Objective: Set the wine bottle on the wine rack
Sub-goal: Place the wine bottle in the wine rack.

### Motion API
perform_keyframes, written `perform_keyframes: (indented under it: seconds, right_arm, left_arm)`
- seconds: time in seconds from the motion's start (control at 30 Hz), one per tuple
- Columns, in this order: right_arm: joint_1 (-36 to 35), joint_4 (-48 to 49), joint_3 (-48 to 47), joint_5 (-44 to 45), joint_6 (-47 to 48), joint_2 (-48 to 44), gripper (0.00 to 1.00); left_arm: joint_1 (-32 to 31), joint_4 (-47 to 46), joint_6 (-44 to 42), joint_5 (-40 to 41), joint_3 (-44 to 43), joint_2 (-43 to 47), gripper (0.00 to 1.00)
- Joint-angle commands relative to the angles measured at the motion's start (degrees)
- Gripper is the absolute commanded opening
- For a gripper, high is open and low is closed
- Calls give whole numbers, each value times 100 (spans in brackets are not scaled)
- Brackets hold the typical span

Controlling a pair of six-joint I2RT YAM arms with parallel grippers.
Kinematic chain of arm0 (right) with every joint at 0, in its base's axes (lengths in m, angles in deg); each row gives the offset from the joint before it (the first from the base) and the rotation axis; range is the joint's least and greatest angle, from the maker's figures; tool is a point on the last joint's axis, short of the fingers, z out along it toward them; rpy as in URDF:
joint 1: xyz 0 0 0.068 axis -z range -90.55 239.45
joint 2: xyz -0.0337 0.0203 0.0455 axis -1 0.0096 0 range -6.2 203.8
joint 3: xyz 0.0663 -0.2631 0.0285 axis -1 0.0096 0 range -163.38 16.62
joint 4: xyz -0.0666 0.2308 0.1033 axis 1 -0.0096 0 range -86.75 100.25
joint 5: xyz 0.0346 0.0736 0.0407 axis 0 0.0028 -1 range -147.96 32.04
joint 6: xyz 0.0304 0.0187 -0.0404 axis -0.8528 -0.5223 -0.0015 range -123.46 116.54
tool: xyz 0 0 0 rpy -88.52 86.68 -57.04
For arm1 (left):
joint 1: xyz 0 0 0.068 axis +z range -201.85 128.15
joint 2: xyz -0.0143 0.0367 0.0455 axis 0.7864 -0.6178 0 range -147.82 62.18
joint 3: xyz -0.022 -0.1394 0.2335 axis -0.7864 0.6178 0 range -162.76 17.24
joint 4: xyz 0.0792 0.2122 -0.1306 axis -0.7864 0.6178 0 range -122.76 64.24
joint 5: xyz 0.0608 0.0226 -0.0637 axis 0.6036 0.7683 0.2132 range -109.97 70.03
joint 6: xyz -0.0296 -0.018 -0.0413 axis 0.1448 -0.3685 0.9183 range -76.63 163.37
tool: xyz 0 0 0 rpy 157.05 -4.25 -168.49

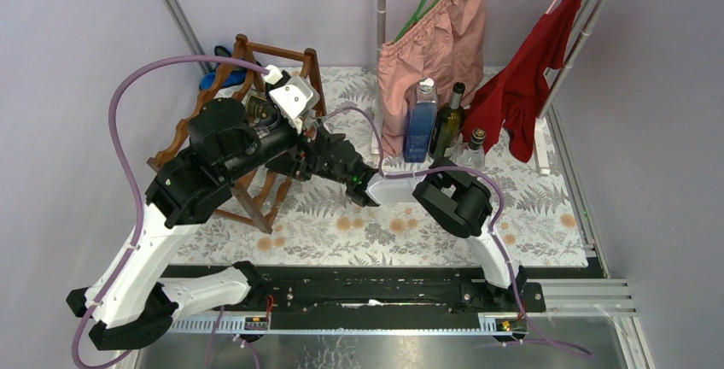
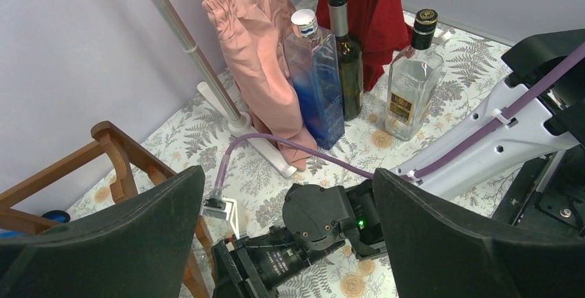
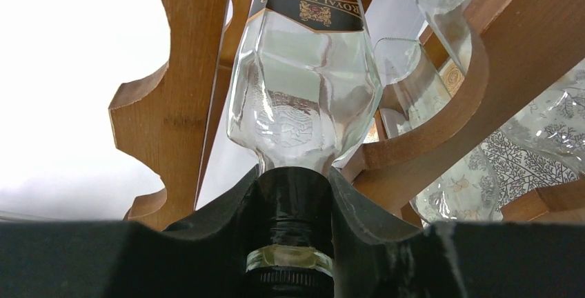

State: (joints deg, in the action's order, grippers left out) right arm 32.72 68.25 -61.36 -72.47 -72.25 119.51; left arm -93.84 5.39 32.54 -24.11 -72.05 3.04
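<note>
Right gripper (image 3: 292,191) is clamping the clear bottle (image 3: 303,70) by its neck at the wine rack (image 3: 181,105).
The bottle's body is pointing in between the scalloped rails, beside another glass bottle (image 3: 403,77). The left gripper (image 2: 290,232) is hovering above the right arm (image 2: 324,215), jaws spread wide and holding nothing.

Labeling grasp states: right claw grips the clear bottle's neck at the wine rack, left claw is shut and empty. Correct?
Not quite. The left claw is open, not shut; the left wrist view shows its fingers wide apart, empty. The rest is right: the right claw grips the clear bottle by its neck at the wine rack.
</note>
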Motion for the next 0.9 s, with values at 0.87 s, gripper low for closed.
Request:
perform_keyframes:
  seconds: [0.87]
  right_arm:
    - [-408, 903, -1080, 246, -91, 50, 1]
  left_arm:
    - [2, -81, 41, -137, -519, 35, 98]
